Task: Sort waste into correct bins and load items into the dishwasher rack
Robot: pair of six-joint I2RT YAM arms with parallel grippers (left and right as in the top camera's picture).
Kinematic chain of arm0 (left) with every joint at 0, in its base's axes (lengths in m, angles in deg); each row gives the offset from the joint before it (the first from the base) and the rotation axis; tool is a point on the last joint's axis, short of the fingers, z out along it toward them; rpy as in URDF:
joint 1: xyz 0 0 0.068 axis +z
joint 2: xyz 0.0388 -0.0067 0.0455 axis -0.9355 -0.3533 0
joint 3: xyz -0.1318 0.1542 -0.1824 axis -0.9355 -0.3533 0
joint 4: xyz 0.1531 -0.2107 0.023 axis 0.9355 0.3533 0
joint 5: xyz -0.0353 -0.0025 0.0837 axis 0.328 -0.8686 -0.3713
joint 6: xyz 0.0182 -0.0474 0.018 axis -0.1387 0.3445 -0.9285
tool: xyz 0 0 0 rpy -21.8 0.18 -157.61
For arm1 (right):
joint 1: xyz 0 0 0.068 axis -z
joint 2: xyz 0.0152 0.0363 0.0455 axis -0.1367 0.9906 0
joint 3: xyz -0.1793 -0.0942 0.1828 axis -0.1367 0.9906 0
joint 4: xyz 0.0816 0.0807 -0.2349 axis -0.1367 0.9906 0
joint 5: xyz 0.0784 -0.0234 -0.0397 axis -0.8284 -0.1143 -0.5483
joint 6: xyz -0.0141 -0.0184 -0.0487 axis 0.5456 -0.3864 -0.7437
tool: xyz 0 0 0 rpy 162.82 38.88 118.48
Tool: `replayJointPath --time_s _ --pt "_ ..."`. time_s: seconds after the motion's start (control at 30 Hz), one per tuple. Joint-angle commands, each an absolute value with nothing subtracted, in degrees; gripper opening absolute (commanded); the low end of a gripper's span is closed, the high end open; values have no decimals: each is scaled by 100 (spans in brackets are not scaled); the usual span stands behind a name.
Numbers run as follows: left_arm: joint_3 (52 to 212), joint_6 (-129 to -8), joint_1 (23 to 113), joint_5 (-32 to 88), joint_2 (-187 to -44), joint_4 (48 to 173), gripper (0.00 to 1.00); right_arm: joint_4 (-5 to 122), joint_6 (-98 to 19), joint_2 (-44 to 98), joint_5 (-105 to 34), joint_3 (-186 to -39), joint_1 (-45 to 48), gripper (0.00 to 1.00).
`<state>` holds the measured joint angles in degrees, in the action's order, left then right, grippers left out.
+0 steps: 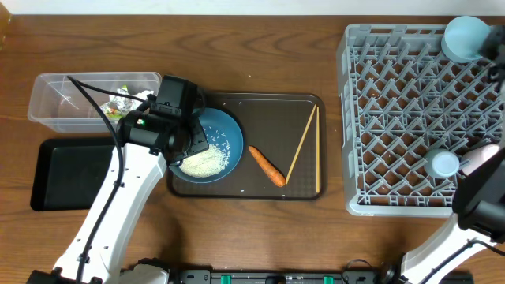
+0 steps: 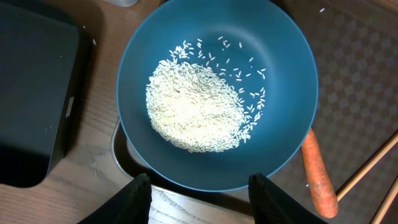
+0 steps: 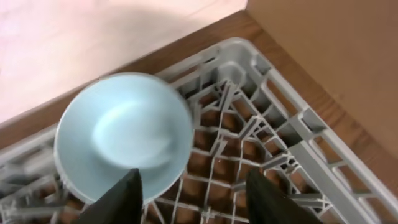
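A dark blue bowl holding a heap of white rice sits on the left of a dark brown serving tray. My left gripper is open and empty, hovering over the bowl's near rim. An orange carrot and two wooden chopsticks lie on the tray. In the dishwasher rack, a pale blue bowl sits in the far corner. My right gripper is open and empty beside the bowl.
A clear tub with foil and wrapper scraps stands at the back left. A black tray lies in front of it. A small light blue cup and a pinkish-white cup sit in the rack's near right part.
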<state>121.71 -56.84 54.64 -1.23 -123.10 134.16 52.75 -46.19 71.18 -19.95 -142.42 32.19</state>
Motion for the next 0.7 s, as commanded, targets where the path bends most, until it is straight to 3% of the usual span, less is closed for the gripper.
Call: replayJointPath --time_s 0.0,0.5,0.67 --pt "12140 -5636 5479 -154 -12269 13432 52 5078 -4190 7350 -2604 -14242 3322 52" --pt "12140 -5634 5479 -152 -12269 13434 52 4713 -3347 8176 -2657 -14242 3482 54" --pt "12140 -5634 5479 -152 -12269 13432 52 4590 -3231 8419 -3035 -14242 3466 46"
